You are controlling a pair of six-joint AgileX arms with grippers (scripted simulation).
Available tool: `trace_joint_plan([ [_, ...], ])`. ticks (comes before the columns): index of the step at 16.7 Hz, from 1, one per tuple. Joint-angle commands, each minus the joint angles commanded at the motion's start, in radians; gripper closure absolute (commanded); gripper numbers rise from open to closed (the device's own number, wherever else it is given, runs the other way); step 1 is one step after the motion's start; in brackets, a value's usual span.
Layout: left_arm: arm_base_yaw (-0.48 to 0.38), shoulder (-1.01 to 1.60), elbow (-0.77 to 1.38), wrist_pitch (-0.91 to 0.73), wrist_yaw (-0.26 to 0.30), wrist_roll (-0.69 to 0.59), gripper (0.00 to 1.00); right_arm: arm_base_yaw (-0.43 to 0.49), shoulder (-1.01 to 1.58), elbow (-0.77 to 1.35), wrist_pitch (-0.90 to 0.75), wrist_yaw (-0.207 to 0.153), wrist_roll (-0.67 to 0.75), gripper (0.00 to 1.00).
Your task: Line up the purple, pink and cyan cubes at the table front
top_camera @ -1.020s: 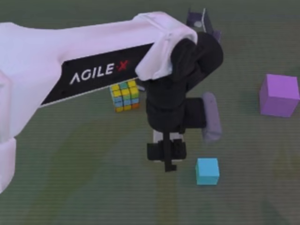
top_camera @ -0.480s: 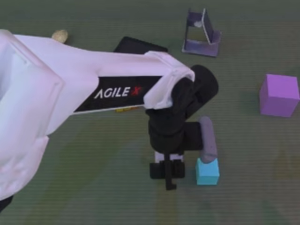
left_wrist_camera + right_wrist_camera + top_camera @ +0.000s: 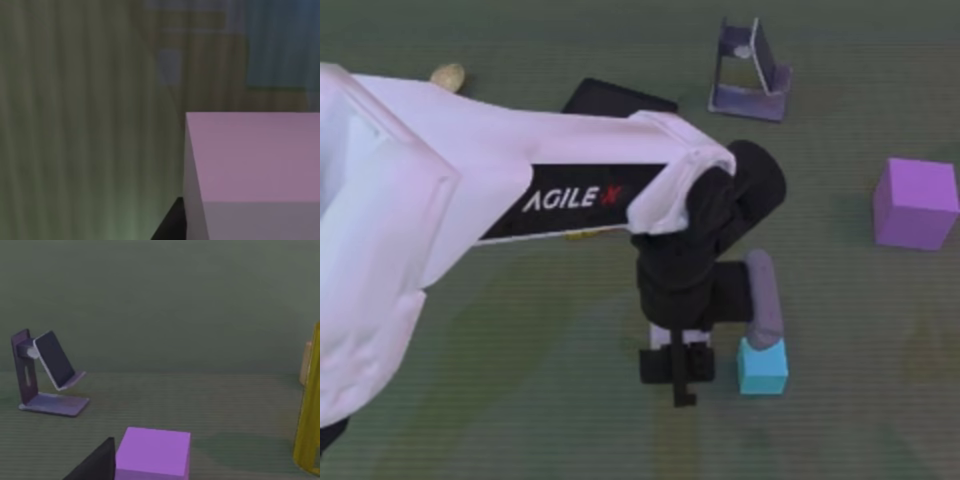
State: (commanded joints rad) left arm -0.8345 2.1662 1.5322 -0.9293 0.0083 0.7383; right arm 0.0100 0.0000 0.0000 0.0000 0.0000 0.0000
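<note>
Pink cube (image 3: 252, 170) hidden under left hand (image 3: 676, 368); grip unclear. Right hand out of view.

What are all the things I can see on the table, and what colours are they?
Purple cube: one, vivid purple, right side of the table.
Cyan cube: one, bright cyan, near the front, beside the left tool.
Pink cube: one, pale pink, close up in the left wrist view.
Phone stand: one, dark purple, at the back.
Small round thing: one, tan, back left.
Black flat thing: one, partly under the arm.
Table: grey-green.
Left tool: black, on the white arm, low over the front middle.
</note>
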Motion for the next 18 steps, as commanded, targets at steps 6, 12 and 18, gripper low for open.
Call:
trace_joint_plan([
  [6, 0.000, 0.000, 0.000, 0.000, 0.000, 0.000, 0.17, 0.000, 0.000, 0.000, 0.000, 0.000, 0.000, 0.00],
  [12, 0.000, 0.000, 0.000, 0.000, 0.000, 0.000, 0.00, 0.000, 0.000, 0.000, 0.000, 0.000, 0.000, 0.00],
  [18, 0.003, -0.001, 0.003, -0.004, 0.000, -0.001, 0.00, 0.000, 0.000, 0.000, 0.000, 0.000, 0.000, 0.00],
])
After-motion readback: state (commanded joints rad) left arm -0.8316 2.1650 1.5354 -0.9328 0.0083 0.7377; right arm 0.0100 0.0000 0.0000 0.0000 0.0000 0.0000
